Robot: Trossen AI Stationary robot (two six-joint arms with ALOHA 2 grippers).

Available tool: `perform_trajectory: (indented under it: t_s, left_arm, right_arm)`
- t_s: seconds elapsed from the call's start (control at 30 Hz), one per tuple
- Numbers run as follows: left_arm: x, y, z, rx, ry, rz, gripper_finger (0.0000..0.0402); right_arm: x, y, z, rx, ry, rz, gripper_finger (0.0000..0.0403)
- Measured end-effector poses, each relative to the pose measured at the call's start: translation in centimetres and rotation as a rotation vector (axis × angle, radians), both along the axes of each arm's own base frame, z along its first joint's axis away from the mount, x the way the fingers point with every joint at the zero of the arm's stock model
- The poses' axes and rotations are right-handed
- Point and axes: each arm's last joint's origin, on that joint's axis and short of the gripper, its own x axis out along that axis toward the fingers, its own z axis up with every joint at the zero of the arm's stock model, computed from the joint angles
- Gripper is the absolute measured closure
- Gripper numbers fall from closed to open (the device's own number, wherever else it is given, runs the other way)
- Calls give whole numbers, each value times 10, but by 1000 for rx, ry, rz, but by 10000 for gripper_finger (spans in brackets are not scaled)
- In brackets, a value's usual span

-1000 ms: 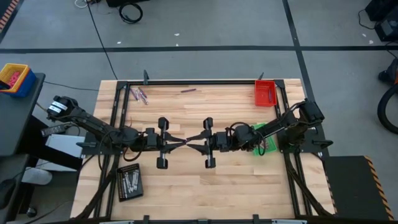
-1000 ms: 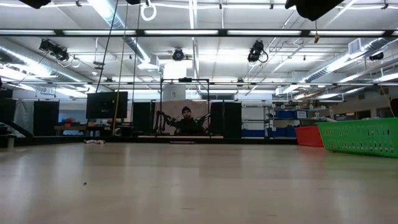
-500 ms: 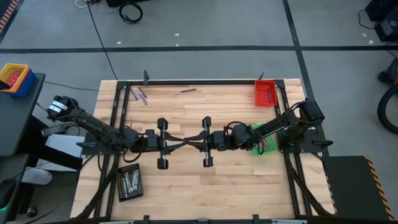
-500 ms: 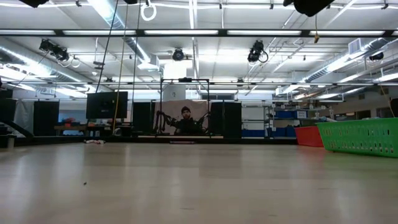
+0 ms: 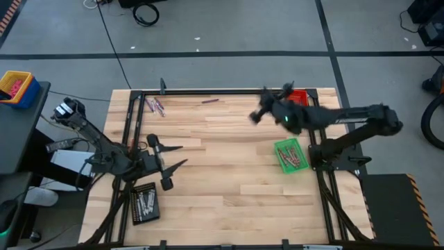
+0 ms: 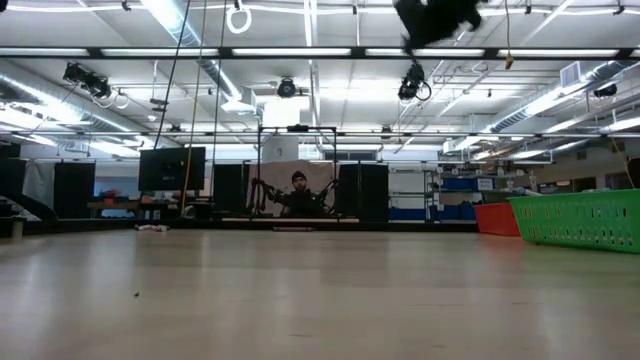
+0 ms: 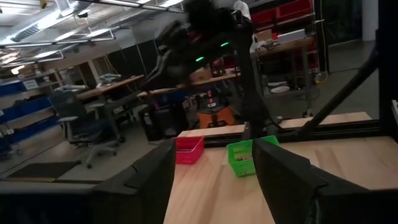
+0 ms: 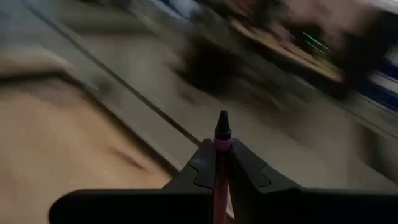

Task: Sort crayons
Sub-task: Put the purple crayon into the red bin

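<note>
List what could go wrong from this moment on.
1. The right gripper pinches a pink crayon only near its tip while the arm swings fast; it could slip or fly out.
2. The red tray is partly hidden under that arm, so a drop may miss it.
3. Loose crayons lie close to the table's far edge; a nudge may roll them off.

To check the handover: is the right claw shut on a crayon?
Yes. The right claw is shut on a pink crayon, tip sticking out.
</note>
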Motion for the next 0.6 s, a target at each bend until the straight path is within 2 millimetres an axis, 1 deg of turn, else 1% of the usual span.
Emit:
perform_trajectory:
  t_s: [0.07, 0.17, 0.27, 0.33, 0.47, 0.6]
  left_arm:
    - [0, 0, 0, 0, 0, -6, 177]
    - [0, -1, 0, -8, -2, -9, 182]
    - [0, -1, 0, -19, -6, -9, 184]
    - [0, -1, 0, -21, -7, -10, 184]
    - [0, -1, 0, -23, -8, -10, 184]
    - [0, -1, -1, -19, -2, -11, 184]
  right_arm:
    - [-18, -26, -6, 45, 65, -138, 379]
    - [-39, -63, -22, 211, 88, -273, 379]
    - [-50, -98, -47, 373, 120, -363, 378]
    - [-56, -118, -61, 427, 142, -428, 376]
    - [-65, -153, -84, 505, 185, -558, 374]
    - [-75, -174, -109, 624, 244, -647, 374]
